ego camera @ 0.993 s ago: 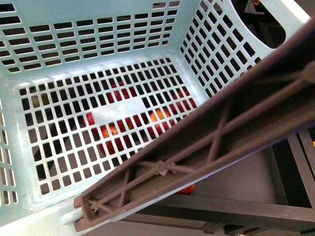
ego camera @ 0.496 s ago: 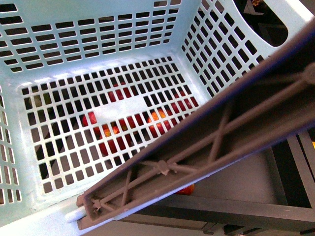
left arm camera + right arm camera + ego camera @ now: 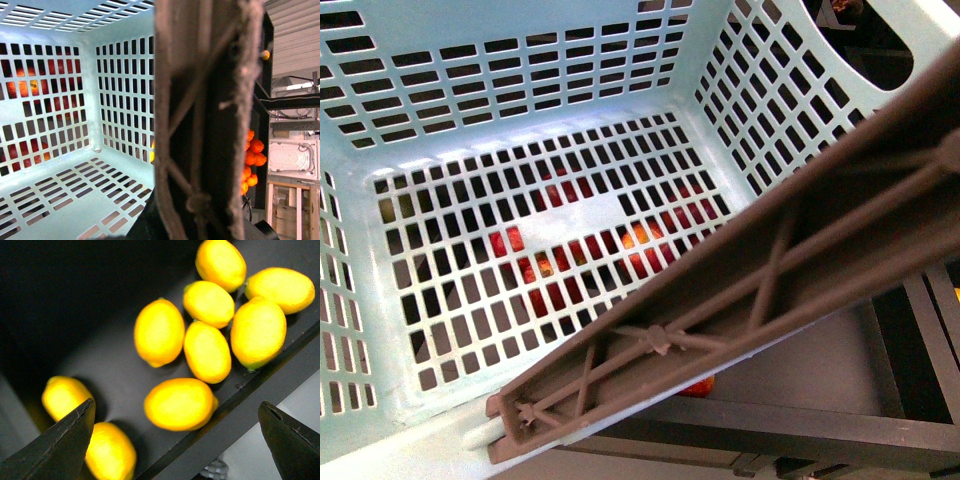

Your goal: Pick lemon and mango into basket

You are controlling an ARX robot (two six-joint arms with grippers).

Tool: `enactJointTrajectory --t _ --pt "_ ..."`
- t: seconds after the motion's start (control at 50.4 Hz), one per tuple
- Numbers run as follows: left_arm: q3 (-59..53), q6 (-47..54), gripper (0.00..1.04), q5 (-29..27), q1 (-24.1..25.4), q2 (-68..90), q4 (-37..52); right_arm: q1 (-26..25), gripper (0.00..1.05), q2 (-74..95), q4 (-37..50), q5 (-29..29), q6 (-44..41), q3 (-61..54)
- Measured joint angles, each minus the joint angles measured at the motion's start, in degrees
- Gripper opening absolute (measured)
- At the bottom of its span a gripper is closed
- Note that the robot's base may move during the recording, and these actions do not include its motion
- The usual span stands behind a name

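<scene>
While the front view is compared with its frames from the preceding second, one change registers: the basket [image 3: 350,140] drifts slightly to the right and a touch up in the frame. About as much of its far wall shows at the top as before. At the left and centre of the frame the slotted floor is bare. The red fruits [image 3: 535,265] seen through the slots lie beneath the basket, not in it. From lower left to upper right, the brown handle [image 3: 770,270] crosses the frame, and its lower end shifts a little to the right with the basket.

Interpretation: the basket is being moved or is swinging gently, not resting settled. Nothing is loaded into it yet.

In the left wrist view, the basket interior [image 3: 92,100] fills the left half and is likewise bare. The handle [image 3: 200,125] stands blurred and very close at centre. Tangerines [image 3: 252,155] appear beyond it at the right. The left gripper's dark fingers show at the bottom edge on either side of the handle, so it clasps the handle.

In the right wrist view, the right gripper [image 3: 176,404] is spread wide and empty. Its dark fingers [image 3: 60,440] sit at the lower left and lower right corners. Between them, at lower centre, lies the nearest lemon [image 3: 180,404] on a dark tray [image 3: 100,340], with further lemons toward the upper right. The gripper touches none of them.

The mango is not identifiable in any view.

Judgement: the lemon pick is the step in hand, and both placements remain to be done.
</scene>
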Motion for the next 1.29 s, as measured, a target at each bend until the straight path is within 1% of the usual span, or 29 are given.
enactJointTrajectory --t 0.139,0.357,0.596,0.834,1.032,1.29 --pt "0.0 0.0 0.04 0.0 0.0 0.0 0.0 -0.7 0.96 8.4 -1.2 0.9 1.0 5.2" --pt "0.0 0.0 0.04 0.0 0.0 0.0 0.0 -0.7 0.96 15.6 -2.2 2.0 4.2 11.1" --pt "0.0 0.0 0.04 0.0 0.0 0.0 0.0 2.3 0.96 21.6 -2.4 3.2 8.3 16.5" --pt "0.0 0.0 0.04 0.0 0.0 0.0 0.0 4.9 0.96 27.0 -2.5 4.4 10.7 20.4" --pt "0.0 0.0 0.04 0.0 0.0 0.0 0.0 6.2 0.96 29.4 -3.3 4.5 12.2 23.6" --pt "0.0 0.0 0.04 0.0 0.0 0.0 0.0 7.0 0.96 33.2 -6.4 4.9 14.1 29.9"
